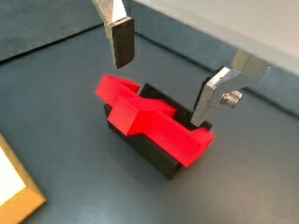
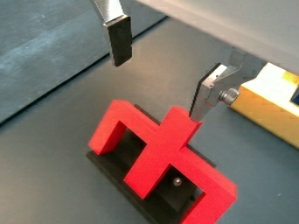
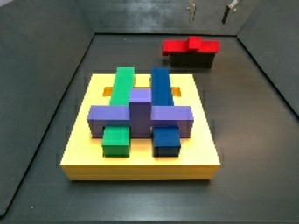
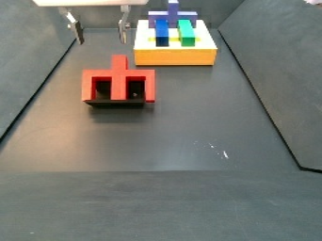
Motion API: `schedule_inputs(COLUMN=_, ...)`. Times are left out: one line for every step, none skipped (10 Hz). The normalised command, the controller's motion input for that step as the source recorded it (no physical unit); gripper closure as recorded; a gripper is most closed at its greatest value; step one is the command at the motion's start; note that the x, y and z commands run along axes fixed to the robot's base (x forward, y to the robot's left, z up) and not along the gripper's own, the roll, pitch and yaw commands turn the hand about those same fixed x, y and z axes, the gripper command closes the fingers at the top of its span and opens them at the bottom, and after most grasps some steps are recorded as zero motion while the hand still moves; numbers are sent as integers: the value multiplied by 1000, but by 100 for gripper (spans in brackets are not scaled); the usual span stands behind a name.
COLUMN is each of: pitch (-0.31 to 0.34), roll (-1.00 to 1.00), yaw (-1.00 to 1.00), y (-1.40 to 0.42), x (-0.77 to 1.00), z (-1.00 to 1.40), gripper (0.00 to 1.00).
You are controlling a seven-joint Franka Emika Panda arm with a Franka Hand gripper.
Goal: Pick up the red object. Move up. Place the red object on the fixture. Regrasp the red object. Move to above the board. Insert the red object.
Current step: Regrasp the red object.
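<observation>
**Wrist views: fingers spread above the red object on the fixture**

Wrist views both show us the gripper [image 1: 163,79] hanging over the red object [image 1: 149,116], which sits on top of the black fixture [image 1: 155,153]. The fingers [image 1: 121,42] are spread wide and hold nothing; both dark pads are bare, and a clear gap of floor shows between them and the piece. We judge that placing is done and the regrasp is the step in hand.

What the regrasp turns on is how the piece lies to the fingers. The red object is below them and roughly between them, not touching either pad. Its long bar runs across the top of the fixture, with short prongs and a stem sticking out to the sides. As far as we can tell, the line from one finger to the other runs roughly along that bar, so a straight descent looks likely to bring the pads toward its ends.

In a side view the red object [image 3: 191,45] on the fixture [image 3: 191,60] stands well apart from the yellow board [image 3: 142,153], and only the fingertips [image 3: 193,10] show, above the piece.
</observation>
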Motion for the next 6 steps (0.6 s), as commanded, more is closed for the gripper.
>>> schedule_inputs(pitch=0, roll=1000, yaw=140, y=-151, x=0, z=-11, gripper=0)
schedule_inputs(pitch=0, roll=951, yaw=123, y=-94, x=0, z=-26, gripper=0)
schedule_inputs(pitch=0, roll=849, yaw=97, y=0, x=20, z=0, gripper=0)
schedule_inputs(pitch=0, roll=811, yaw=77, y=0, x=74, z=0, gripper=0)
schedule_inputs(pitch=26, roll=834, yaw=63, y=0, x=106, z=0, gripper=0)
schedule_inputs(pitch=40, roll=943, yaw=60, y=0, x=66, z=43, gripper=0)
